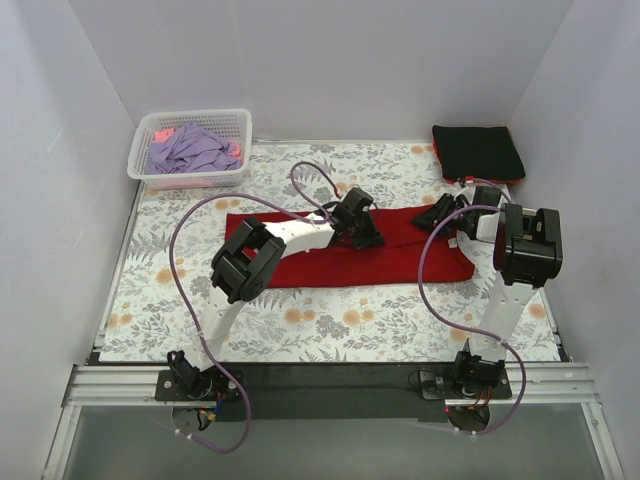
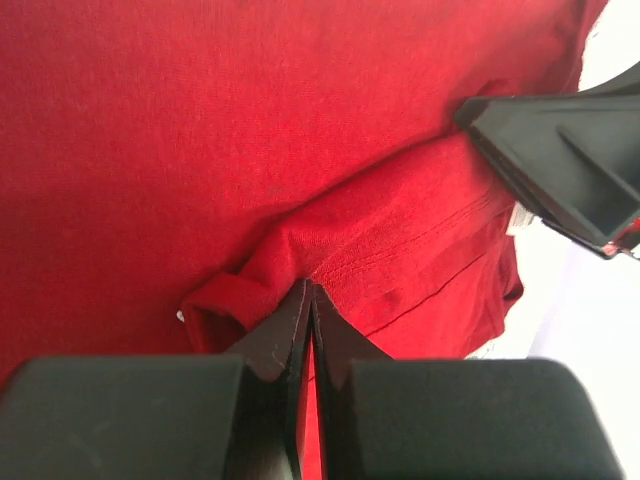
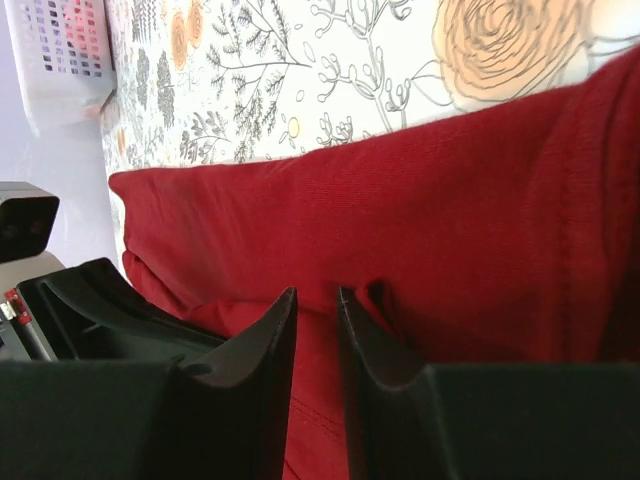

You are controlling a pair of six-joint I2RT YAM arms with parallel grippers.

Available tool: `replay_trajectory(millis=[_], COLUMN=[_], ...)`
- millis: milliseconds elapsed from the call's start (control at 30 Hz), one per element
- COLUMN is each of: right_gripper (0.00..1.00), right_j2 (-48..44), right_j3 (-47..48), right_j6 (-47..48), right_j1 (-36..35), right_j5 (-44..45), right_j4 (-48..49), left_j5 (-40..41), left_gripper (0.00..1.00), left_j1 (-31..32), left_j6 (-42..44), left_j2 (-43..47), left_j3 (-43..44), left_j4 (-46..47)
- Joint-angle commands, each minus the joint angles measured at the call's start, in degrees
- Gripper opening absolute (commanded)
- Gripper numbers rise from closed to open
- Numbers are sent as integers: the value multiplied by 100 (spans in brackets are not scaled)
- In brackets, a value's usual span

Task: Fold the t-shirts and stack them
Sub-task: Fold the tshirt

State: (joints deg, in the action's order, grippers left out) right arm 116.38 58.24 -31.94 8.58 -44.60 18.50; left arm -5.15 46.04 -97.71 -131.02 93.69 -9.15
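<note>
The deep-red t-shirt (image 1: 350, 255) lies as a long folded band across the middle of the floral cloth. My left gripper (image 1: 362, 228) is at its middle, jaws shut on a pinched fold of the red t-shirt (image 2: 400, 240). My right gripper (image 1: 447, 212) is at the shirt's right end, fingers (image 3: 270, 330) nearly together with the red t-shirt (image 3: 400, 210) between them. Each gripper shows in the other's wrist view: the right one (image 2: 560, 170) and the left one (image 3: 90, 310). A folded black t-shirt (image 1: 478, 152) lies at the back right on an orange-red one (image 1: 470, 181).
A white lattice basket (image 1: 195, 178) at the back left holds crumpled lavender (image 1: 190, 150) and pink (image 1: 163, 134) t-shirts. The floral table cloth (image 1: 330, 320) covers the table. White walls close in the left, back and right sides.
</note>
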Motion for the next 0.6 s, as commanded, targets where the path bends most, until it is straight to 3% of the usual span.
replay_trajectory(millis=[0, 133, 300, 433, 500, 567], right_gripper=[29, 30, 30, 31, 32, 33], right_j2=[52, 26, -799, -1617, -2030, -2354], right_j3=[21, 100, -137, -558, -821, -1050], right_j6=[100, 162, 215, 302, 364, 426], right_j1=[135, 144, 126, 127, 92, 39], right_j5=[153, 215, 276, 530, 741, 1030], right_j4=[505, 497, 470, 138, -74, -346], left_j5=[242, 181, 137, 443, 856, 1495], left_gripper=[0, 0, 5, 22, 34, 39], left_j1=[-69, -104, -104, -104, -104, -113], left_j6=[16, -55, 164, 612, 1093, 1437], left_j2=[68, 77, 577, 1279, 1728, 2078], left_j3=[-219, -343, -281, -167, -219, -333], left_j4=[-96, -87, -166, -570, -771, -956])
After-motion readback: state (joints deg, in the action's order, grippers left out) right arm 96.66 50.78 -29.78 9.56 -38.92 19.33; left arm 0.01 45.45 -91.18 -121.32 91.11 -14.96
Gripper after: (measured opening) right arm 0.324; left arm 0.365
